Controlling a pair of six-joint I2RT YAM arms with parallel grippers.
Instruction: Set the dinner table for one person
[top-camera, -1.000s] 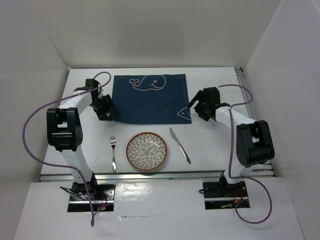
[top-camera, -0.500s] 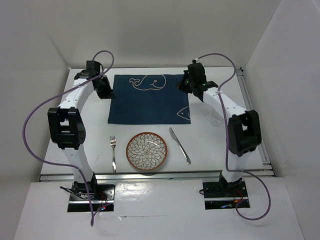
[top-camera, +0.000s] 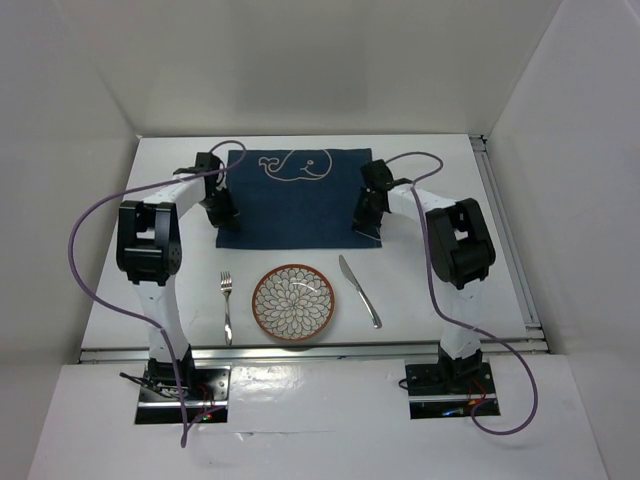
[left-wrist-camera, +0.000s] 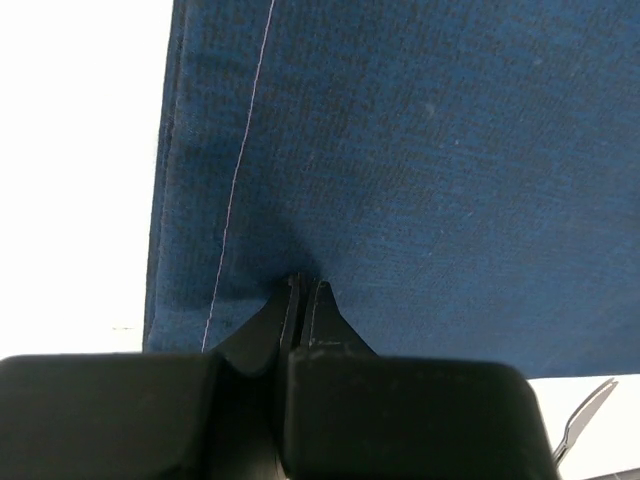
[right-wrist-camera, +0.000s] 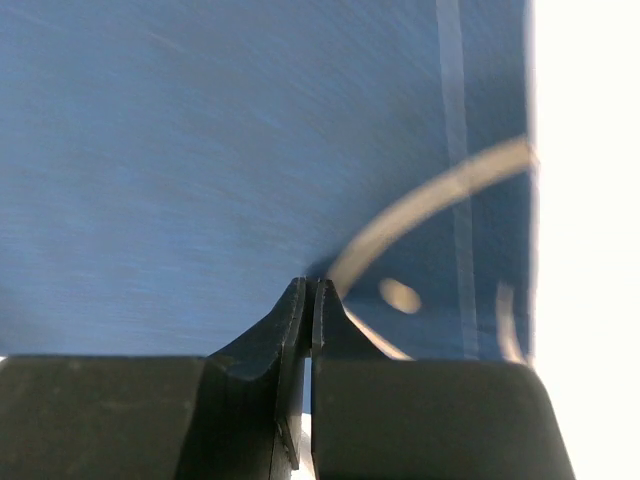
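Note:
The dinner table (top-camera: 430, 170) is white, and a dark blue mat (top-camera: 295, 198) with a white whale drawing lies at its far middle. My left gripper (top-camera: 222, 212) is down on the mat's near left part. In the left wrist view it (left-wrist-camera: 303, 285) is shut, tips pressed into the puckered cloth (left-wrist-camera: 420, 150). My right gripper (top-camera: 368, 218) is down on the mat's near right part, by the fish drawing (right-wrist-camera: 430, 200). It (right-wrist-camera: 307, 285) is shut on the cloth too. A patterned plate (top-camera: 293, 303) sits in front of the mat, between a fork (top-camera: 227, 305) and a knife (top-camera: 359, 290).
Metal rails run along the table's right edge (top-camera: 505, 230) and near edge (top-camera: 300, 348). White walls close in the back and both sides. Purple cables loop from each arm. The fork's tines (left-wrist-camera: 585, 420) show near the left gripper.
Both grippers came down onto the mat's near part. Their jaws, open a second ago, are closed. The mat, plate, fork and knife lie where they were.

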